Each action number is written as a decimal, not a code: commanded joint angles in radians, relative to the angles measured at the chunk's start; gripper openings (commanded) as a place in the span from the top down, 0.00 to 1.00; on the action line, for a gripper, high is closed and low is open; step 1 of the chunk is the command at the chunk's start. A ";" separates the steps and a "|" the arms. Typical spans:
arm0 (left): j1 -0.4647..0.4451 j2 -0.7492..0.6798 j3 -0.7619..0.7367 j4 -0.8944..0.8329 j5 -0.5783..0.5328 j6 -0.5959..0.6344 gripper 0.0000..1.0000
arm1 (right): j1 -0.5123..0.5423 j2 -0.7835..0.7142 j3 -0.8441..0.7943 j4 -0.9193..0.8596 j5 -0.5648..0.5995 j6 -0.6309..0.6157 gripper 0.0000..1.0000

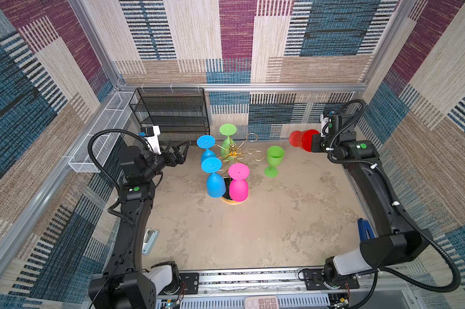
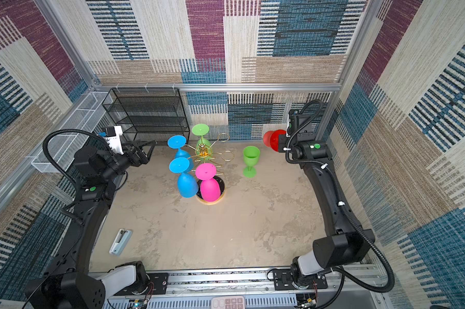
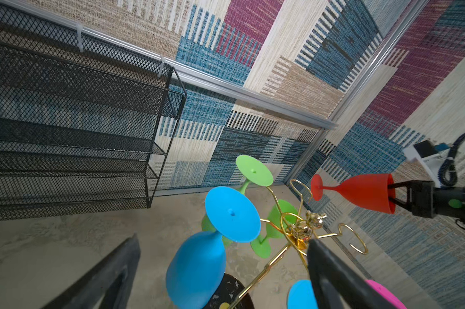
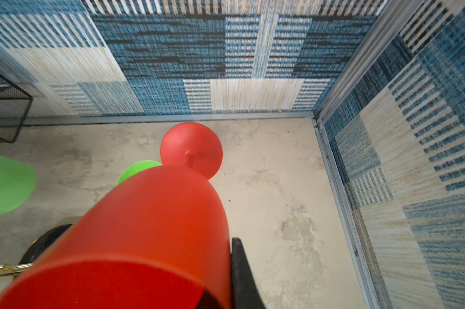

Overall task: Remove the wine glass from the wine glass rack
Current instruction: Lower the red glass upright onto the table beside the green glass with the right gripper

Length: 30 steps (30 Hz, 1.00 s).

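Up in the air near the back right corner, the red wine glass (image 1: pixel 306 140) lies sideways, off the wine glass rack (image 1: pixel 234 153). The right gripper (image 1: pixel 315 143) pinches its rim. The left gripper (image 1: pixel 184 152) is wide open and empty beside the rack.

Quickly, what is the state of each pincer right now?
Left pincer: open, holding nothing.
Right pincer: shut on the red wine glass, by its rim.
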 commanded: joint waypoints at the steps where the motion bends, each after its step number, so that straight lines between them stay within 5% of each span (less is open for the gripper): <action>1: 0.008 -0.046 -0.109 0.256 0.094 -0.063 0.01 | -0.004 0.047 0.039 -0.059 0.018 -0.025 1.00; 3: 0.013 -0.059 -0.176 0.448 0.175 -0.166 0.01 | -0.004 0.086 0.063 -0.081 0.009 -0.031 1.00; 6: 0.013 -0.035 -0.076 0.226 0.239 -0.098 0.01 | -0.006 0.136 0.085 -0.105 0.016 -0.040 1.00; 8: 0.014 -0.020 -0.020 0.073 0.190 -0.014 0.01 | -0.006 0.168 0.094 -0.114 0.015 -0.049 1.00; 17: 0.017 -0.053 -0.060 0.025 0.062 0.023 0.07 | -0.007 0.312 0.164 -0.144 0.038 -0.059 1.00; 30: 0.024 -0.059 -0.053 -0.035 0.021 0.050 0.08 | -0.007 0.537 0.341 -0.210 0.032 -0.064 1.00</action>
